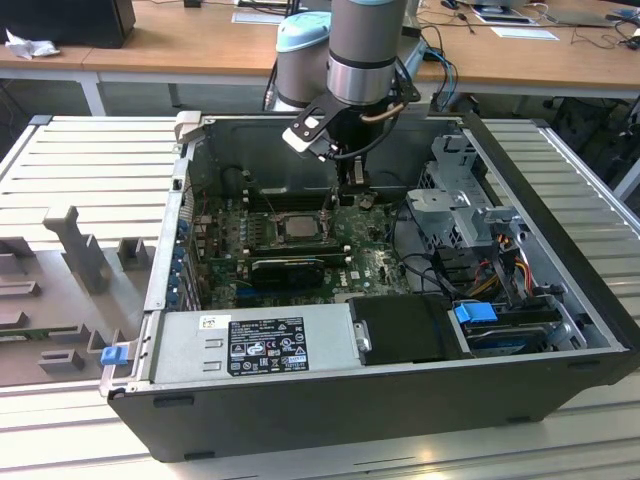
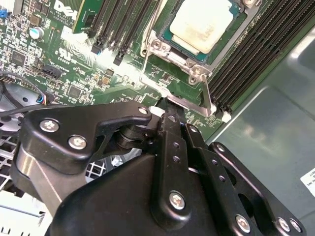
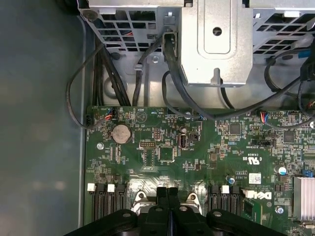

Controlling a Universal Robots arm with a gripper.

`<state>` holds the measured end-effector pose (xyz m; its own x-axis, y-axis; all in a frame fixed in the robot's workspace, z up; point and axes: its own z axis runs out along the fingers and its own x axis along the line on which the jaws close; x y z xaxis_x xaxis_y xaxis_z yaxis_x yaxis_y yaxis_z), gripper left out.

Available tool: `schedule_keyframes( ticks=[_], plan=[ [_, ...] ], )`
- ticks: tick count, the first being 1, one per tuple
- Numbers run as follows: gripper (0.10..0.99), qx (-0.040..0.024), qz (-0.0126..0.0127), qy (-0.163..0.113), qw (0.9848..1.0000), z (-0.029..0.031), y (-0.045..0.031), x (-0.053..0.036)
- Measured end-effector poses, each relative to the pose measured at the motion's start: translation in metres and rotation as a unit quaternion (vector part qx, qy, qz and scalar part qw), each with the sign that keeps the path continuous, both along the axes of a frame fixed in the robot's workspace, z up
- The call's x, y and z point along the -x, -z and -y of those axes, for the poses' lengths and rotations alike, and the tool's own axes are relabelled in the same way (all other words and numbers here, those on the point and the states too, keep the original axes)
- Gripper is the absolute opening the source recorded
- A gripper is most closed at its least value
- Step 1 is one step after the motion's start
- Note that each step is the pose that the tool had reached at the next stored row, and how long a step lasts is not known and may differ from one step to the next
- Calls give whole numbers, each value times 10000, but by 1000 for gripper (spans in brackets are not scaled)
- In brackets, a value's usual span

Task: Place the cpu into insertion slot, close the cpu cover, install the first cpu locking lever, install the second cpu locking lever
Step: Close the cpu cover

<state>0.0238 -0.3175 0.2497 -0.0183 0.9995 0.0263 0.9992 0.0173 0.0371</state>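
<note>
Touch-and-go at the corner of the socket: narrow tip of the gripper right at the metal tab on the near edge of the cover, touching or a hair off, cannot tell which. Could easily skid off that tab or off the thin lever beside it under an off-centre push, then jab the green board or rake the memory slots just alongside. Could bend the lever, too, if shoved sideways rather than along its swing. Might also skew the cover and load the chip unevenly. Good news on that chip: lying flat in the socket, silver top up, ringed by the cover frame, apparently folded down over it. No telling whether latched on this side or by the second lever on the opposite side. Now the pose: arm hanging almost straight down from above into the open computer case, wrist above the socket's far edge in the exterior view, gripper low over the board. Holding both fingers pressed together along one seam, nothing visibly pinched between. Cables and a metal drive cage off to the exterior view's right, well apart from the tip.
</note>
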Motion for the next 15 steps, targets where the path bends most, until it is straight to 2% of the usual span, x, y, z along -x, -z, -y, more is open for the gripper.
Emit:
schedule_keyframes(
  ticks=[15],
  plan=[
    [106, 0, 0, 0, 10000, 0, 0, 60]
  ],
)
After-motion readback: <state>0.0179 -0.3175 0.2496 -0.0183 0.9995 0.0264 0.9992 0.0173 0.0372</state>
